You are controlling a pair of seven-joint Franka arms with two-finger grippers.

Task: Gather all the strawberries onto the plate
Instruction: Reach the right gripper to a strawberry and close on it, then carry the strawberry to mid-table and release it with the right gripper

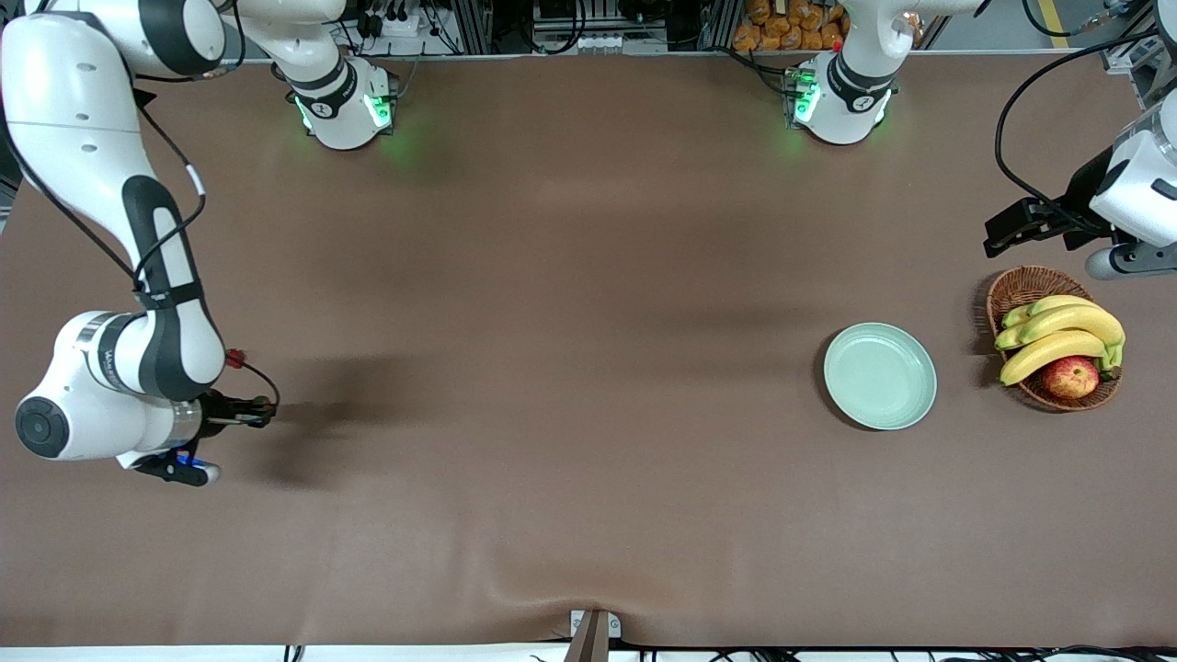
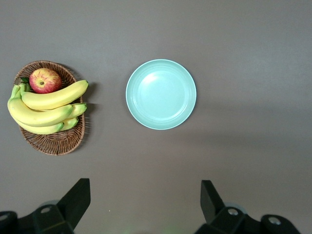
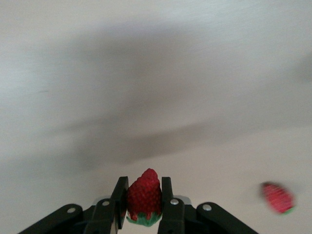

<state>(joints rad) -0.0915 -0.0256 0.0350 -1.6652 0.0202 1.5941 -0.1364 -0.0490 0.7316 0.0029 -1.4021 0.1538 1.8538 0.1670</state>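
Observation:
My right gripper [image 1: 265,411] hangs low over the table at the right arm's end, shut on a small red strawberry [image 3: 144,197] with a green cap, pinched between both fingers [image 3: 167,195]. A second strawberry [image 3: 278,197] lies on the table beside that gripper. The pale mint-green plate [image 1: 880,376] sits empty toward the left arm's end, also seen from above in the left wrist view [image 2: 161,94]. My left gripper [image 1: 1011,228] waits high above the table by the basket, its fingers [image 2: 78,197] wide open with nothing between them.
A brown wicker basket [image 1: 1030,285] with bananas [image 1: 1057,336] and a red-yellow apple [image 1: 1071,377] stands beside the plate, toward the left arm's end. Brown table cloth stretches between the right gripper and the plate.

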